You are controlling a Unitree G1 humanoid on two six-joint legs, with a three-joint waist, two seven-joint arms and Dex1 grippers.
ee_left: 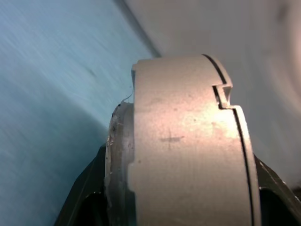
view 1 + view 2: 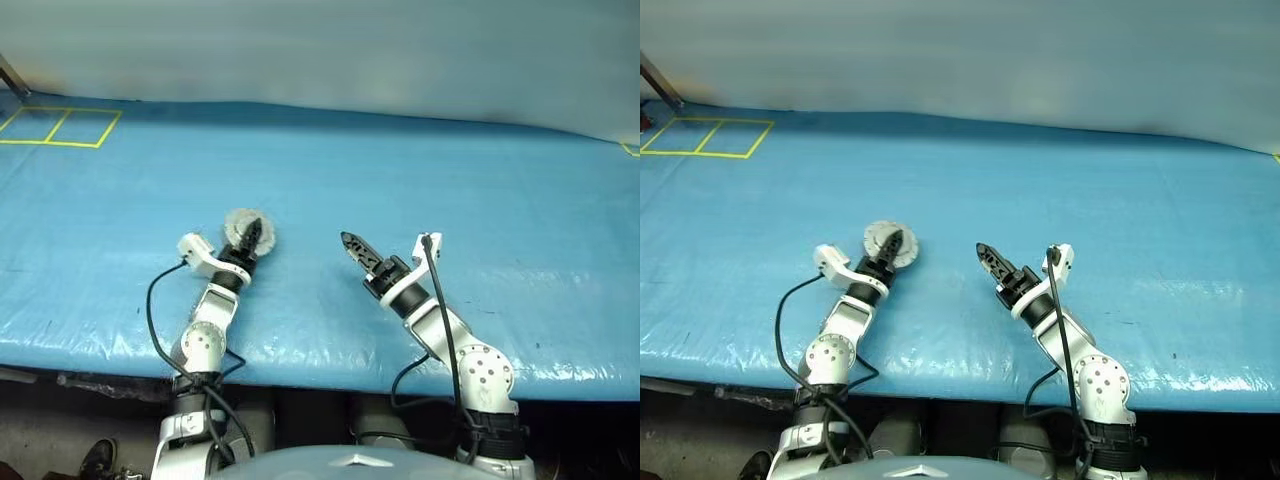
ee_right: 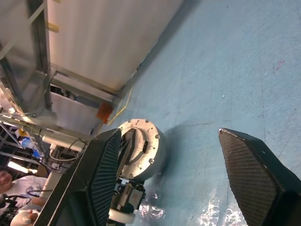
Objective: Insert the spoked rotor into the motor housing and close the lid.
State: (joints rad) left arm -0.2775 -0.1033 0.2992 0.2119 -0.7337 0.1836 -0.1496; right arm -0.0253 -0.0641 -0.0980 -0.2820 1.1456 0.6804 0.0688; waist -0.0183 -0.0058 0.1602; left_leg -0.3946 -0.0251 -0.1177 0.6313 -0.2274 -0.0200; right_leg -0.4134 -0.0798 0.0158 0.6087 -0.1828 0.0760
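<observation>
Looks close to done. Grips the motor housing lying flat in the left gripper, fingers clamped across its grey rim. Shows a stepped seam round that rim in the left wrist view, so probably the lid already seated. Cannot tell which half is which. No sign of the spoked rotor lying loose, so likely inside. Leaves, at a guess, only checking the seam and setting the unit down. Keeps the right gripper at 3 o'clock of the housing, near but apart, jaws wide and empty. Cannot tell whether the housing touches the blue table or sits just above it. Has bare cover from 12 through 3 o'clock, yellow tape squares well off at 10 o'clock, and the table's edge near at 6 o'clock.
</observation>
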